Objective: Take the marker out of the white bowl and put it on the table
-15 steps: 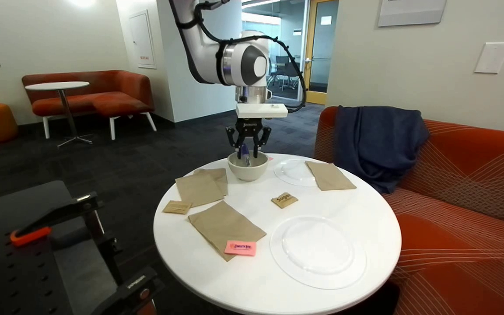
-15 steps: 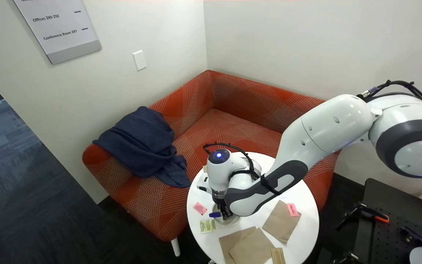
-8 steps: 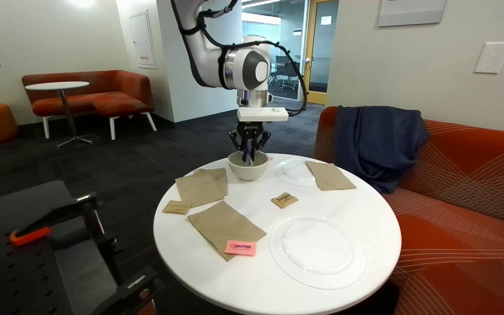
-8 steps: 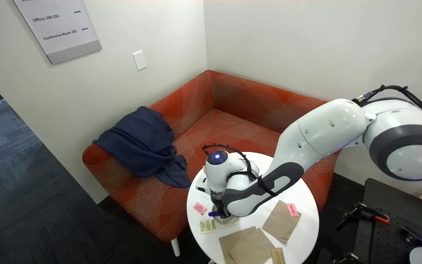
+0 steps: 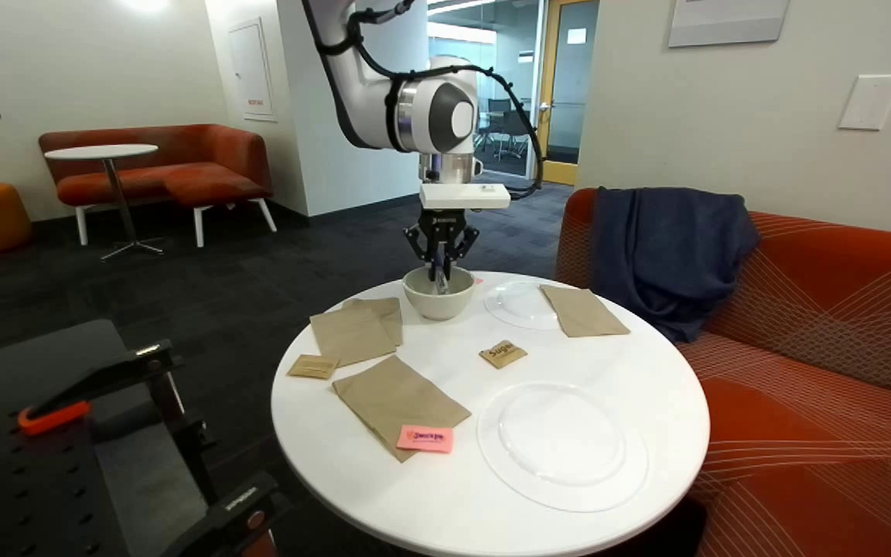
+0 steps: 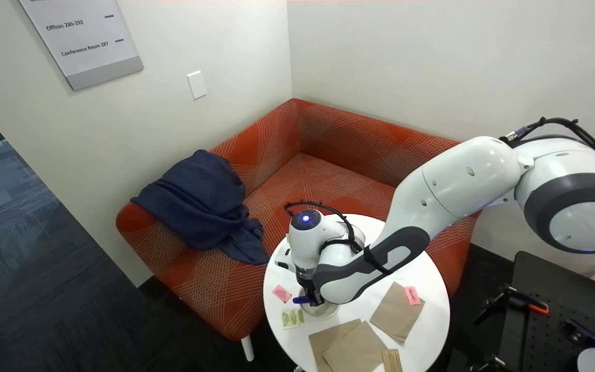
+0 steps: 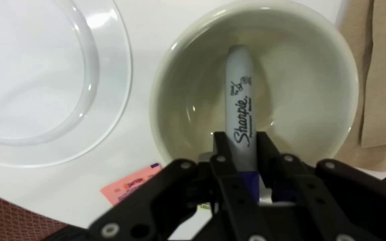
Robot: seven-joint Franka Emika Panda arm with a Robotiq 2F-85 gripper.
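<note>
Grey marker point(image 7: 241, 107), pinched in the gripper point(image 7: 241, 142), pale end pointing into the white bowl point(image 5: 439, 307)

1 marker point(image 7: 240, 100), 1 white bowl point(image 7: 307, 83), 2 clear plates point(image 5: 561, 433), 2 pink packets point(image 6: 281, 294)

Reads “Sharpie” on marker point(image 7: 241, 107), “Sugar” on packet point(image 5: 503, 354); “Offices 280-292”, “Conference Room 287” on sign point(image 6: 83, 44) at ten o'clock.

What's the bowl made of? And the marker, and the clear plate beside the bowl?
Bowl: likely glazed ceramic, glossy, its rim catching highlights. Marker: probably plastic; its printed grey barrel has a soft sheen. Plate: shiny clear plastic or glass, I can't tell; the table shows through.
</note>
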